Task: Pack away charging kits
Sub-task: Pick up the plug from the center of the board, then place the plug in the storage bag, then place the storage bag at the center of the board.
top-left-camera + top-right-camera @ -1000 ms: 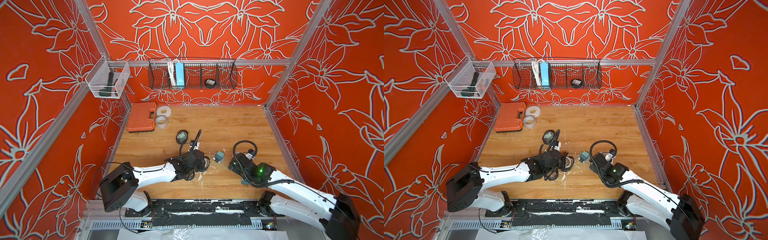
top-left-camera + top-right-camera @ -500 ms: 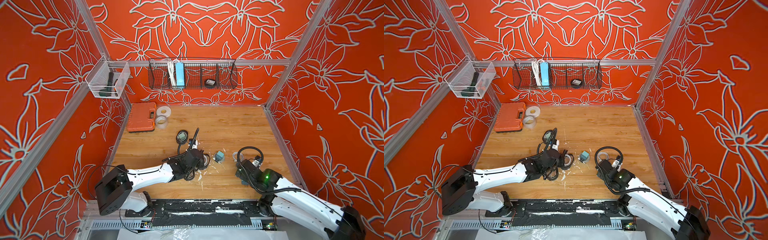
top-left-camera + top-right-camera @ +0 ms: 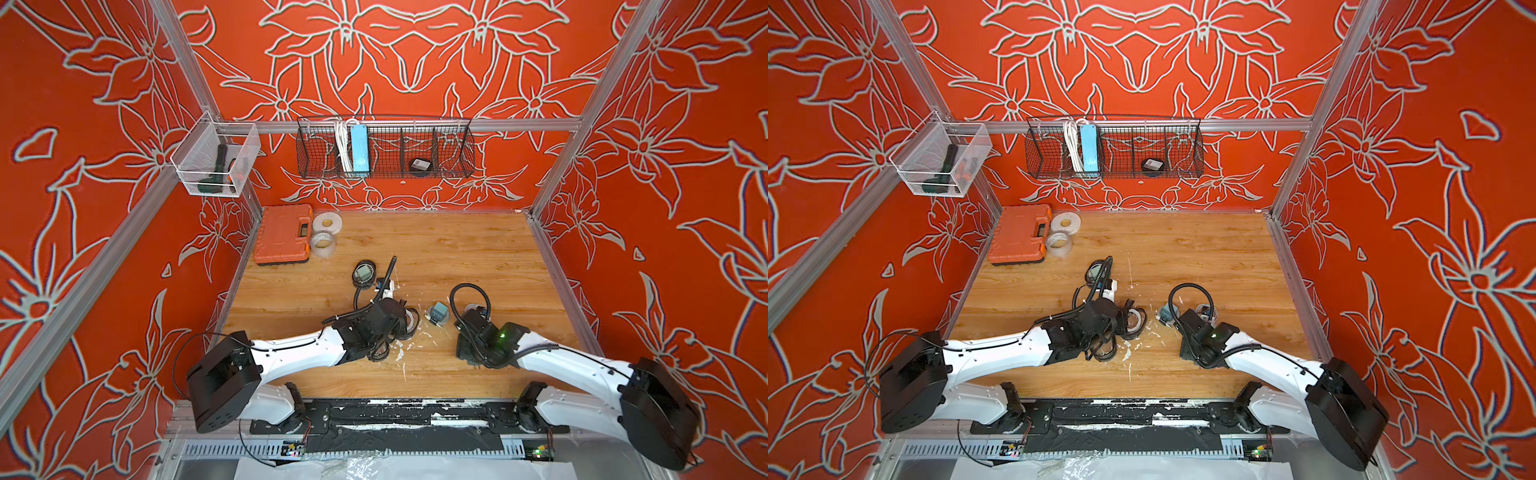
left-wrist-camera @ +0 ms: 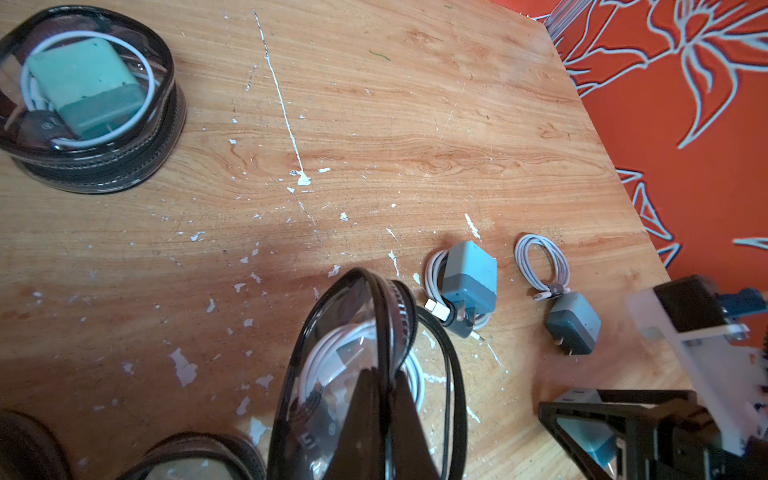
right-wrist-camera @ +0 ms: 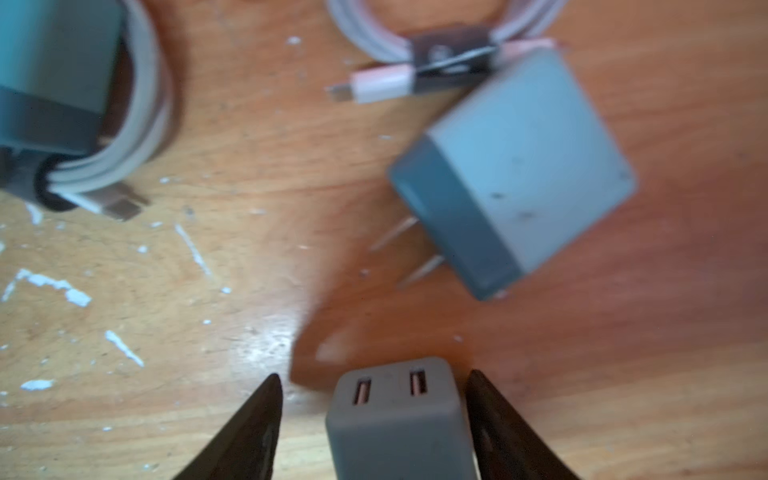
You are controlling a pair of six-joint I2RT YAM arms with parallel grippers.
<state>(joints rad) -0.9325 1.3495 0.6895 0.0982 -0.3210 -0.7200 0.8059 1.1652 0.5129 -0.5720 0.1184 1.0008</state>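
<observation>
**GRIP NOT YET MADE; CROWDED PATH TO CASE**

Item: right gripper (image 5: 374,376). The jaws stood part-open astride an adapter (image 5: 399,419). One finger (image 5: 498,419) touched its side and the other stood clear. Whether the adapter rested on the table could not be told.

Hazard: uneven closing would likely shove or twist the smooth cube, and it might slip out.

Item: left gripper (image 4: 382,390). It was pinched shut on the rim of a clear case (image 4: 390,299) held on edge, with a white cable (image 4: 332,349) inside.

Hazard: the mouth looked narrow. The adapter could catch the rim or drag the case from the pinch.

Obstacles:
- A second adapter (image 3: 439,311) sat on its coil (image 4: 434,266) at lower centre of the frame in a top view, between the two grippers and on the likely path.
- A third adapter (image 5: 519,174) and a tied cable (image 5: 415,37) lay just beyond the jaws.

Also present in a top view:
- packed case (image 3: 354,275), centre
- toolbox (image 3: 282,232) and tape rolls (image 3: 327,222), left of centre
- basket (image 3: 453,149), upper centre, well apart
</observation>
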